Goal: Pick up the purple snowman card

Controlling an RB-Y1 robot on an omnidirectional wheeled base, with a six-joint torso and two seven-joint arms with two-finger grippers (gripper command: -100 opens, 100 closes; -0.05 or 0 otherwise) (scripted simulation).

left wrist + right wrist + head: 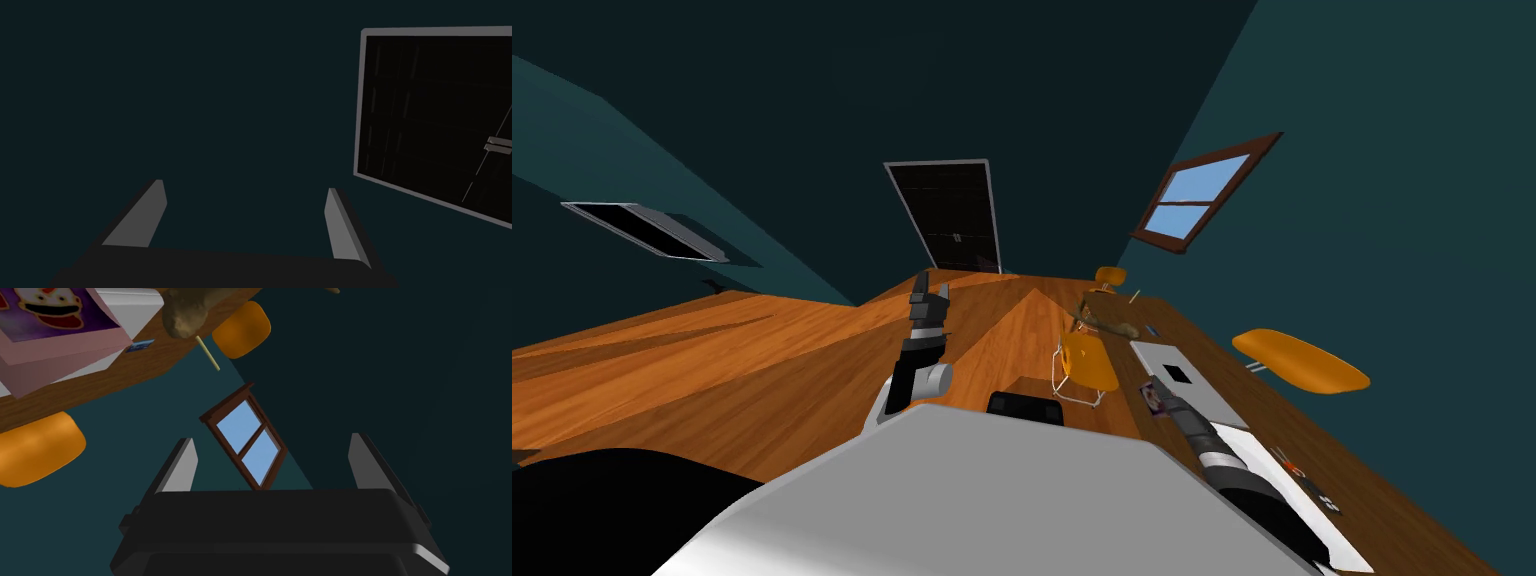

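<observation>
The right gripper is nearest, its dark body across the foreground and its two fingers spread wide and released, with nothing held between them; a brown-framed window on the far wall shows through the gap. The purple snowman card lies face up on a pink pad, which rests beside a white slab on the wooden bench. The card sits off to one side of the fingers, beyond their tips and untouched; the head view puts the gripper just beside it at the bench's near edge. Farther along the bench are a small blue tag, a brown lumpy thing and a thin pale stick jutting past the edge. Orange chairs stand beside the bench. The left gripper is raised over the wooden floor, well apart from the bench, its fingers also spread and empty
</observation>
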